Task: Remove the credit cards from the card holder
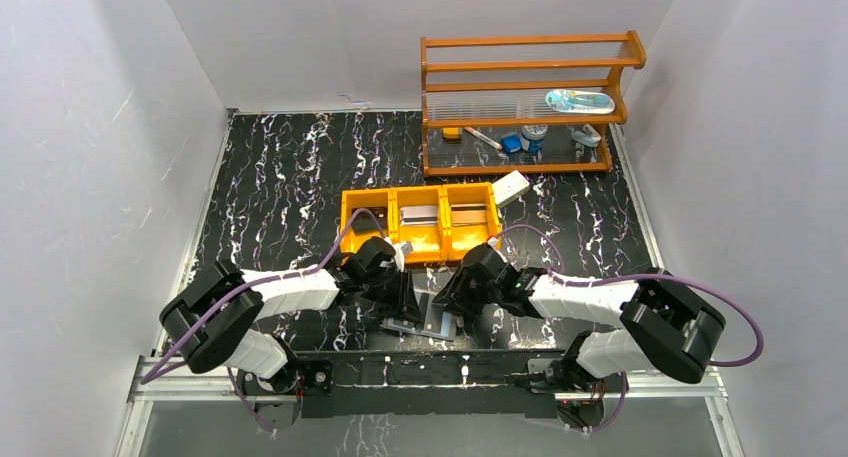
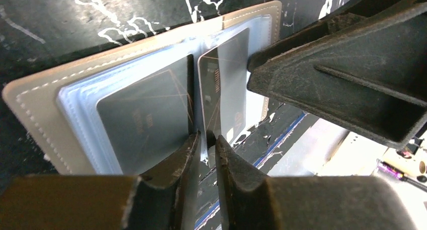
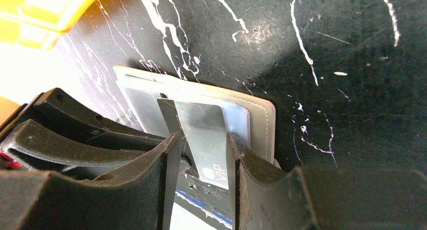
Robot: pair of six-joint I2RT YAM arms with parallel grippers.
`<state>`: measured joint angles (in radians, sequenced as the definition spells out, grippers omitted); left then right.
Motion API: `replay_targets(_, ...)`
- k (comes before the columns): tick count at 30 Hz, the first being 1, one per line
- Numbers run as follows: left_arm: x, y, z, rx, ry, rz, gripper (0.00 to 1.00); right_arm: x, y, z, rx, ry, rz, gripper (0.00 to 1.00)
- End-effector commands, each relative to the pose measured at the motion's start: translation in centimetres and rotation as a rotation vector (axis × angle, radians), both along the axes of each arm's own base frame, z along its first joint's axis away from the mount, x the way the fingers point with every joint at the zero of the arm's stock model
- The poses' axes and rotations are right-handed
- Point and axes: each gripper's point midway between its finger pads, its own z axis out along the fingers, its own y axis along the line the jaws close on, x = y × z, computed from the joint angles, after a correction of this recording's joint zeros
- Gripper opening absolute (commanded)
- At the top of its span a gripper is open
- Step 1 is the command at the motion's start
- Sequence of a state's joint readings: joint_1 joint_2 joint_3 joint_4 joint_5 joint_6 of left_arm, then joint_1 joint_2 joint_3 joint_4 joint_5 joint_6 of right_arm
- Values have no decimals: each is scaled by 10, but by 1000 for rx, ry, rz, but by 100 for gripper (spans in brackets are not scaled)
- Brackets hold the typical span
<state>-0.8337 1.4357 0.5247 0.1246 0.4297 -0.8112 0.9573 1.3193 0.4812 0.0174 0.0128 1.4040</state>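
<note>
The card holder (image 1: 428, 324) (image 2: 35, 104) (image 3: 262, 124) lies open near the table's front edge, pale blue inner faces up. A dark credit card (image 2: 146, 114) sits in one pocket. A silvery grey credit card (image 2: 226, 79) (image 3: 201, 129) sticks partly out of the other pocket, toward the middle fold. My left gripper (image 1: 405, 302) (image 2: 206, 137) is pinched on that card's near edge. My right gripper (image 1: 462, 302) (image 3: 204, 139) stands open, one finger on each side of the silvery card, and its fingertips (image 3: 232, 139) rest on the holder.
An orange three-compartment tray (image 1: 365, 212) (image 3: 45, 8) stands just behind the grippers, a white box (image 1: 511, 186) at its right corner. A wooden rack (image 1: 520, 107) with small items is at the back right. The metal front rail (image 1: 430, 362) runs close below the holder.
</note>
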Motion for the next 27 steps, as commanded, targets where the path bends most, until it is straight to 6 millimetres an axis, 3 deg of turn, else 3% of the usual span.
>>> replay_targets(1, 3, 18, -5, 100, -27, 42, 13, -15, -27, -27, -121, 57, -2, 47)
replay_targets(4, 5, 15, 0, 85, -38, 30, 4, -13, -27, -25, -108, 47, -8, 47)
replay_targets(9, 6, 13, 6, 71, -52, 15, 1, -12, -27, -23, -95, 39, -14, 48)
replay_targets(17, 0, 8, 1, 49, -7, 1, 24, -12, -27, -23, -76, 44, -23, 48)
replay_targets(23, -7, -1, 0, -6, 36, -22, 26, -13, -24, -24, -66, 56, -17, 49)
replay_targets(27, -8, -9, 4, -60, 49, -35, 21, -14, -22, -25, -53, 59, -11, 49)
